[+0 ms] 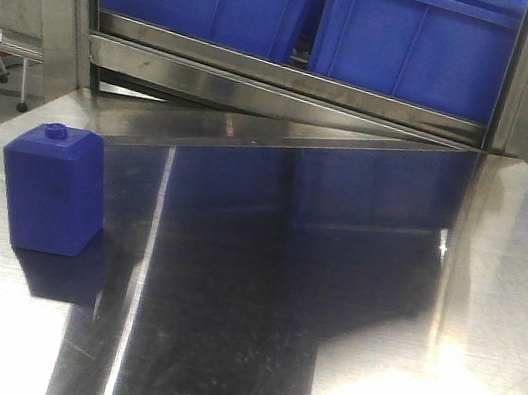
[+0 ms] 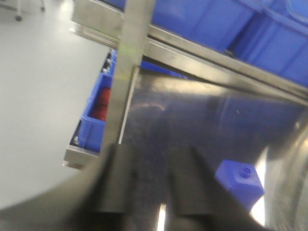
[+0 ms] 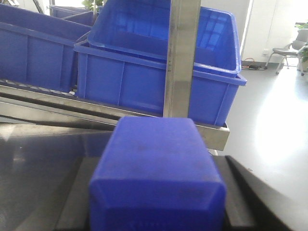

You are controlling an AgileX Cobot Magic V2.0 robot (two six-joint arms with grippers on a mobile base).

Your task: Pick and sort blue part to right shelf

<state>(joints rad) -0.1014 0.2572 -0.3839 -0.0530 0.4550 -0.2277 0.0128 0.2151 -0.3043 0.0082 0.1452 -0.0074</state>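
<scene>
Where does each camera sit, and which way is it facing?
Front: set above the steel table, facing the shelf and blue bins; no robot parts show.
Left wrist: on the left arm, looking past the open left gripper at the table and shelf.
Right wrist: behind the right gripper, shut on the blue part, facing the bins.
Shared: front and left wrist both show the knobbed blue block.

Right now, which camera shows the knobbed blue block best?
Front view: the knobbed blue block stands whole and sharp on the steel table. Left wrist shows it blurred; right wrist doesn't show it.
</scene>
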